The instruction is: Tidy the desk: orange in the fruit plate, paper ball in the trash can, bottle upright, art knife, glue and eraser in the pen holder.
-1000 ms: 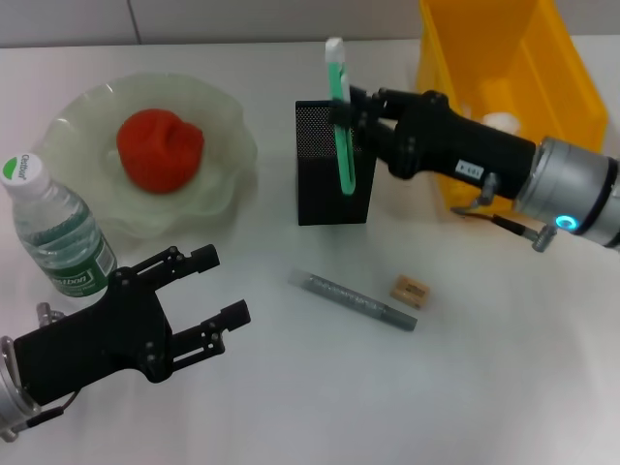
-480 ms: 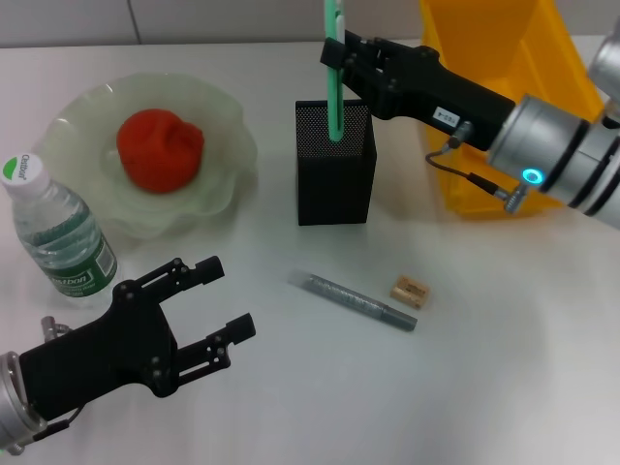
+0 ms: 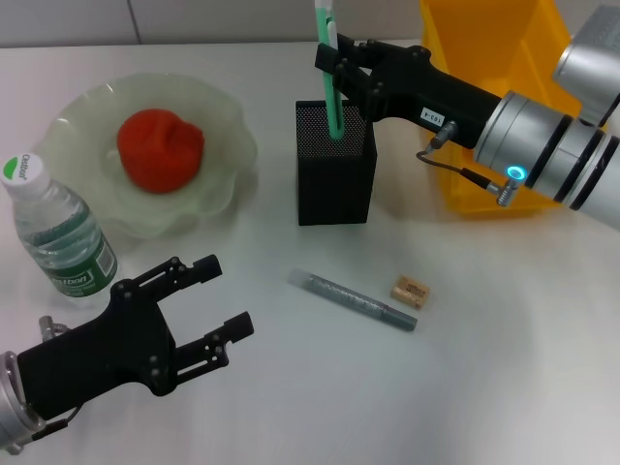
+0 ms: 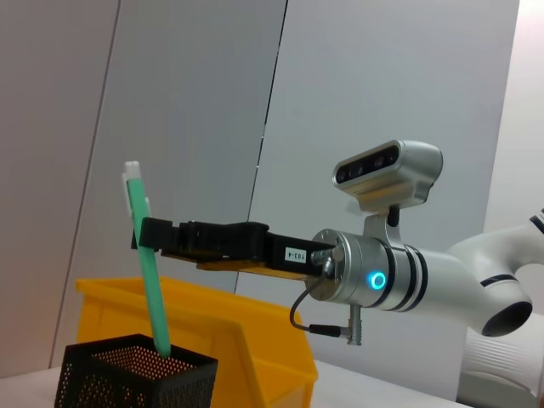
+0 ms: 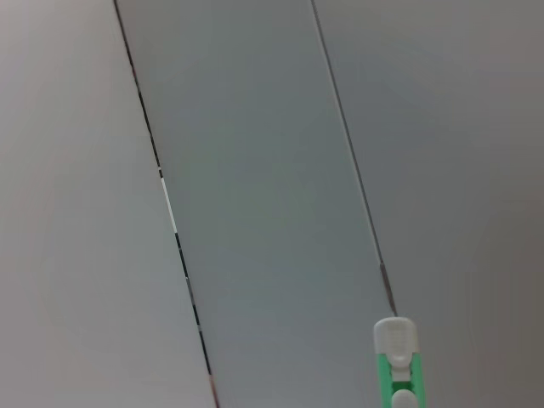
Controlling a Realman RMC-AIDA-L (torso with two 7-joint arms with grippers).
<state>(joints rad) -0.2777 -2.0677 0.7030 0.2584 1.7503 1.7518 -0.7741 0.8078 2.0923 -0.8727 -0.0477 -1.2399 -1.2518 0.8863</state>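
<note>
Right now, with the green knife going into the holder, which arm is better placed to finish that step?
Right. The right gripper is shut on the art knife, whose lower end is already inside the pen holder. The left gripper hangs open near the table's front, beside the bottle.

A plain white bench [image 3: 504, 387] carries a pale green scalloped glass plate [image 3: 228, 155] at the far left, a clear plastic water bottle [image 3: 56, 237] upright near it, a black mesh pen holder [image 3: 334, 189] mid-bench, a yellow plastic bin [image 3: 484, 58] at the far right, and a grey tube [image 3: 354, 300] lying just beside a small tan eraser [image 3: 410, 291].
</note>
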